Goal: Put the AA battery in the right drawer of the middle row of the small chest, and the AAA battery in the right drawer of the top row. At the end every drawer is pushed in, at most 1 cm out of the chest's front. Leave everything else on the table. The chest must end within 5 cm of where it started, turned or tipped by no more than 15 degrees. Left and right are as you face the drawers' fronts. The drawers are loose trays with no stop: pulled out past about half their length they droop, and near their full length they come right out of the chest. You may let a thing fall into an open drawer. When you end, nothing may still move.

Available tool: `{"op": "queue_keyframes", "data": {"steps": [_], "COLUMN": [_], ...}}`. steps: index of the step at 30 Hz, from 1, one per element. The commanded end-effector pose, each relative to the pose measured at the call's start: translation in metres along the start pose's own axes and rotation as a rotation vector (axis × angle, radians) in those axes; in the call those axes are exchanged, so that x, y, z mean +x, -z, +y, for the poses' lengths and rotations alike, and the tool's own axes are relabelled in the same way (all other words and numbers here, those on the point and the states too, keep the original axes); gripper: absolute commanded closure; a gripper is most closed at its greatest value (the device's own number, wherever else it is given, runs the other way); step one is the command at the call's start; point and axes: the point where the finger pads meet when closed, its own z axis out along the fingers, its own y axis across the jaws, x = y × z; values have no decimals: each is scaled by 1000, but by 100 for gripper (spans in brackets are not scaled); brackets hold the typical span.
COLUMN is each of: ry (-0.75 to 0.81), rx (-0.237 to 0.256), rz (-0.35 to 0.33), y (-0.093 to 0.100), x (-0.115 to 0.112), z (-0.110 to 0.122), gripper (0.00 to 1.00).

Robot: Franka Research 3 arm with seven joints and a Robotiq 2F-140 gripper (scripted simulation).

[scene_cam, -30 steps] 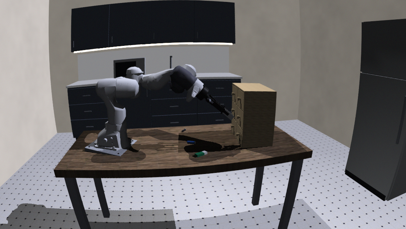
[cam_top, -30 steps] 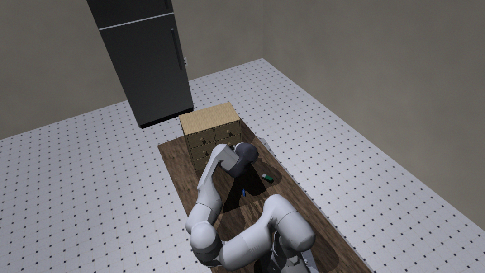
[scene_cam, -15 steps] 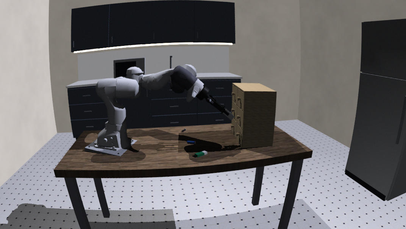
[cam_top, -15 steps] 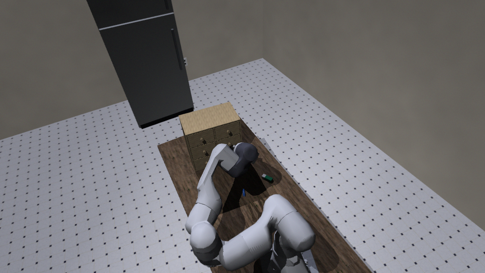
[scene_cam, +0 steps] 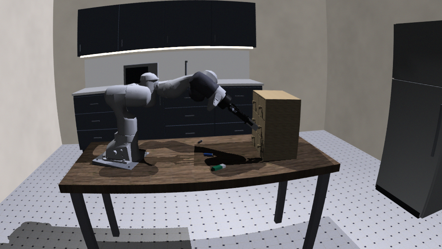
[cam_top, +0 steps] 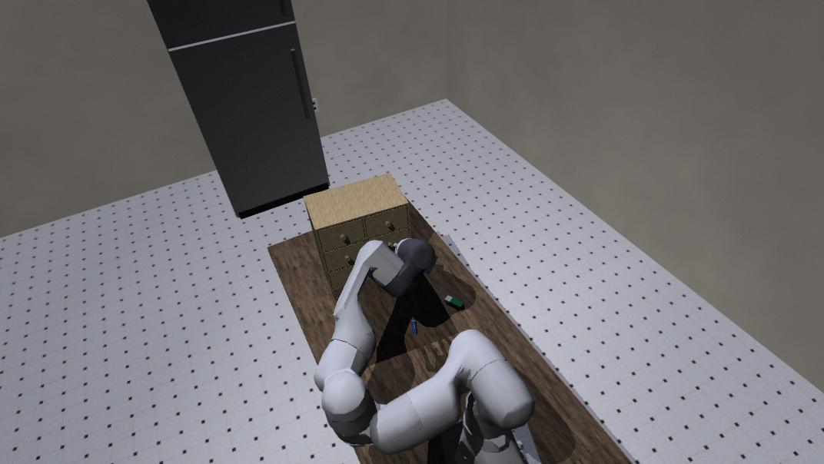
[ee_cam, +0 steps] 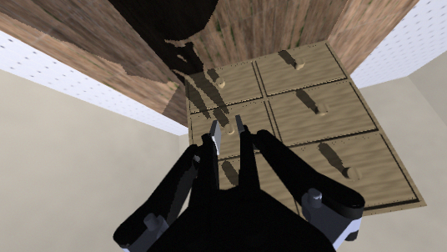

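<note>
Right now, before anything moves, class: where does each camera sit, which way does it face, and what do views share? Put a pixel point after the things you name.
Top: high behind the arm (cam_top: 412,412) (scene_cam: 136,97), looking down toward the chest (cam_top: 356,201) (scene_cam: 282,128) (ee_cam: 335,118); arm shows, gripper hidden.
Exterior: beside the table (cam_top: 300,270) (scene_cam: 173,180), facing across it toward the dark cabinets (scene_cam: 142,29); arm and gripper (scene_cam: 255,126) (ee_cam: 228,124) show.
Wrist: behind the gripper, facing the drawer fronts, chest upside down; gripper shows.
Top and exterior share the blue battery (cam_top: 413,326) (scene_cam: 208,154).
</note>
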Motion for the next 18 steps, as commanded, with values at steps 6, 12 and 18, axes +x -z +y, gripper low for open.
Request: {"op": "queue_keyframes", "data": {"steps": [6,12,18], "ry": [-4,-4,-4], "rx": [2,2,2], "rz": [-5,-5,-5], "y": [-7,-10,-11], "x": [-9,-11,-12], "z": [-1,-1,-1], "gripper": [80,80,80]}}
